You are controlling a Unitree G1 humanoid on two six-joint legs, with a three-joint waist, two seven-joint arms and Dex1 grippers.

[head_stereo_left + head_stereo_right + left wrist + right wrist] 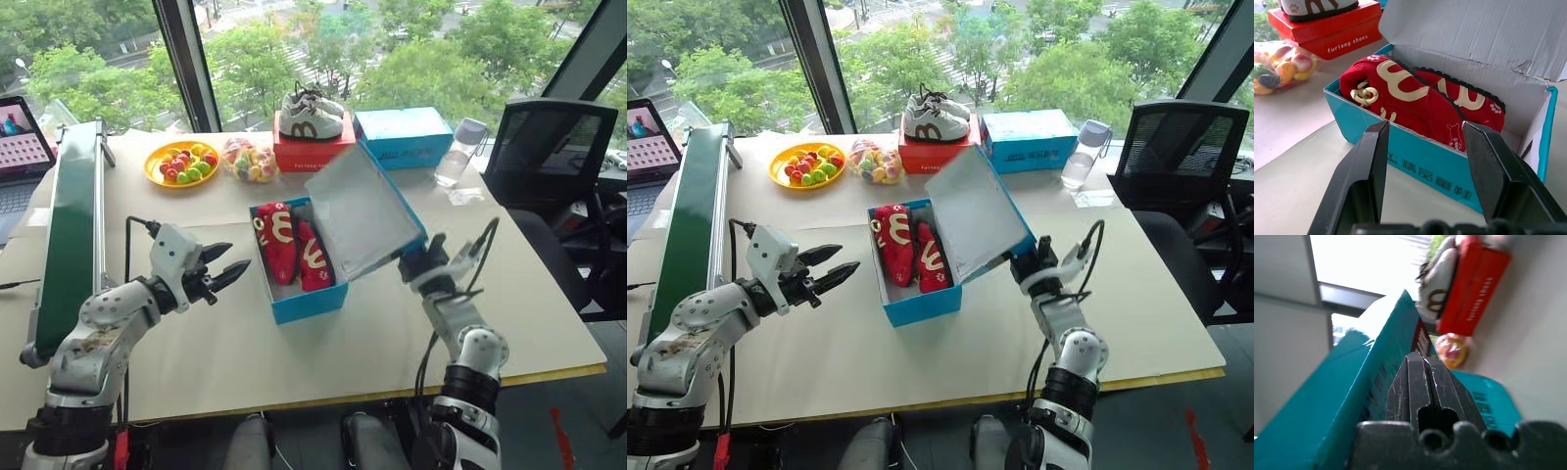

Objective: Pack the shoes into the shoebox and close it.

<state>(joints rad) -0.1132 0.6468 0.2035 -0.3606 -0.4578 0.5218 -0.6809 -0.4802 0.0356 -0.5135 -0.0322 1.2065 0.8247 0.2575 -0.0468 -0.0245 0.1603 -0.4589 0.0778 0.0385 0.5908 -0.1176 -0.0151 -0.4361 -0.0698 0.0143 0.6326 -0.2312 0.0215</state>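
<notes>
Both shoes (290, 245) lie inside the shoebox (309, 302), lid (361, 211) half raised. Right gripper (415, 262), fingers pressed together, pushes under the lid. Left gripper (227, 265) hovers beside the box, jaws apart, empty.

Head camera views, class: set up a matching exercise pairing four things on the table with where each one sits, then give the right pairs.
Things:
1. red shoes
2. white sneakers
3. yellow plate
4. clear bottle

Places:
A. on top of the red box
B. inside the open blue shoebox
C. to the right of the closed blue box, near the chair
D. at the far side of the table, next to the bag of colourful sweets

Pairs: 1-B, 2-A, 3-D, 4-C
</notes>
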